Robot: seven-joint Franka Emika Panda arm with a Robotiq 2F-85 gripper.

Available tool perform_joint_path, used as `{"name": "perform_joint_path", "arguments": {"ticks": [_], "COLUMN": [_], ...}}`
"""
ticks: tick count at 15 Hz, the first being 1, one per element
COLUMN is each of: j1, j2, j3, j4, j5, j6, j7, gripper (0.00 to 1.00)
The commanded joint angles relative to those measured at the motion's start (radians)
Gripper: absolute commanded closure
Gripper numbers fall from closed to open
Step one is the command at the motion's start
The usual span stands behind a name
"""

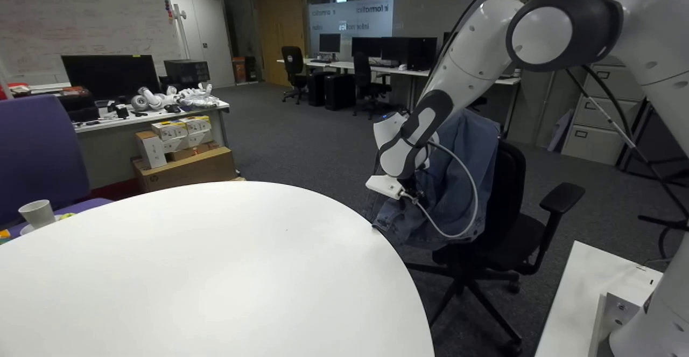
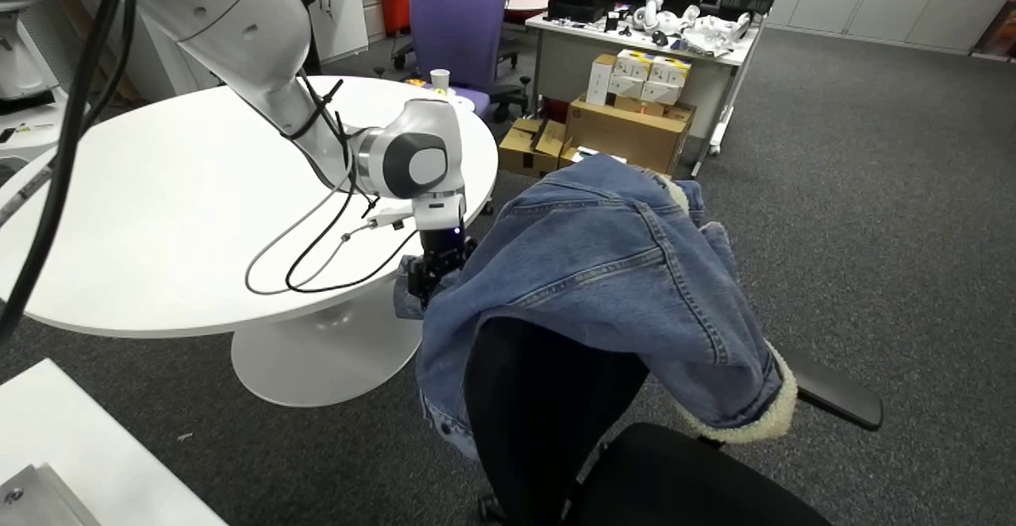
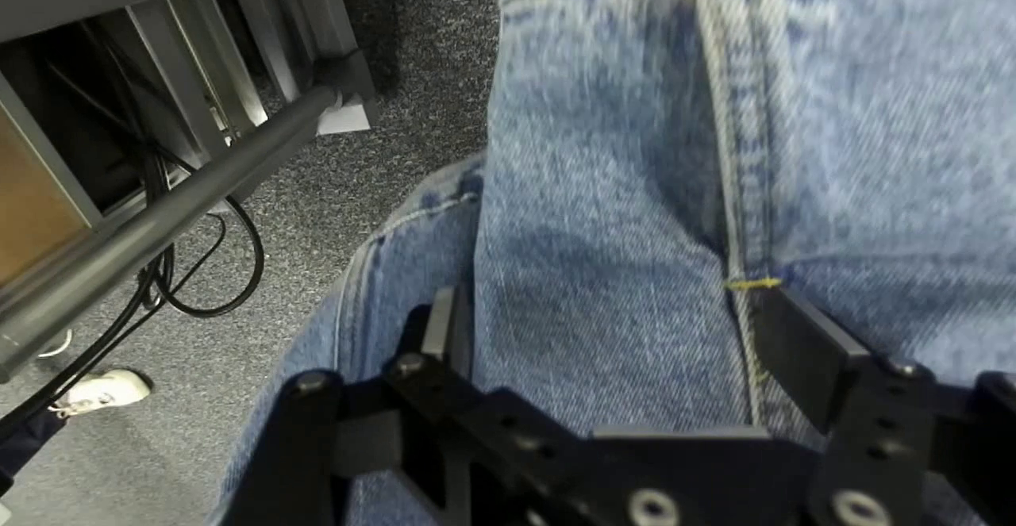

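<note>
While denim shows in the space between them, the fingers (image 3: 798, 359) of the gripper (image 3: 627, 328) stand spread wide, the hand released and its cloth unpinched; whether the fingertips press on the fabric cannot be told; a stitched seam (image 3: 738, 129) with a short yellow tack runs down to one finger, and the other stands at the fold where a lower layer of denim begins. All this cloth is part of a blue denim jacket (image 2: 587, 264), draped over the back of a black chair (image 2: 540, 391), with a cream fleece edge (image 2: 782, 395) at its far end; a small piece of denim also shows on the opposite side of the gripper, near the rim of a round white table (image 2: 182, 185).

Above the gripper bends the white arm (image 1: 468, 66), a white box (image 1: 384, 186) at its wrist and a grey cable looping from it; in an exterior view the arm's base stands on a white bench (image 1: 584, 292); across the table is a purple chair (image 2: 456, 26), a pale cup (image 2: 440, 79) by its seat; farther off, a desk (image 2: 559, 62) bears a dark monitor (image 1: 111, 78) and white parts (image 1: 153, 97), with cardboard boxes (image 2: 623, 133) stacked against it; in the wrist view a metal bar (image 3: 175, 213), black cables (image 3: 258, 248) and a pale shoe (image 3: 103, 393) appear over grey carpet (image 3: 190, 431).
</note>
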Motion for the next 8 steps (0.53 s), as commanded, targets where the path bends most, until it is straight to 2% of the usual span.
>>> {"name": "perform_joint_path", "arguments": {"ticks": [1,5,8], "j1": [-0.04,-0.074,-0.078], "j2": [0.029,0.055,0.038], "j3": [-0.03,-0.061,-0.051], "j4": [0.031,0.036,0.029], "j5": [0.006,0.014,0.025], "j6": [-0.015,-0.024,-0.023], "j7": [0.009,0.025,0.019], "gripper": [0.0,0.0,0.0]}}
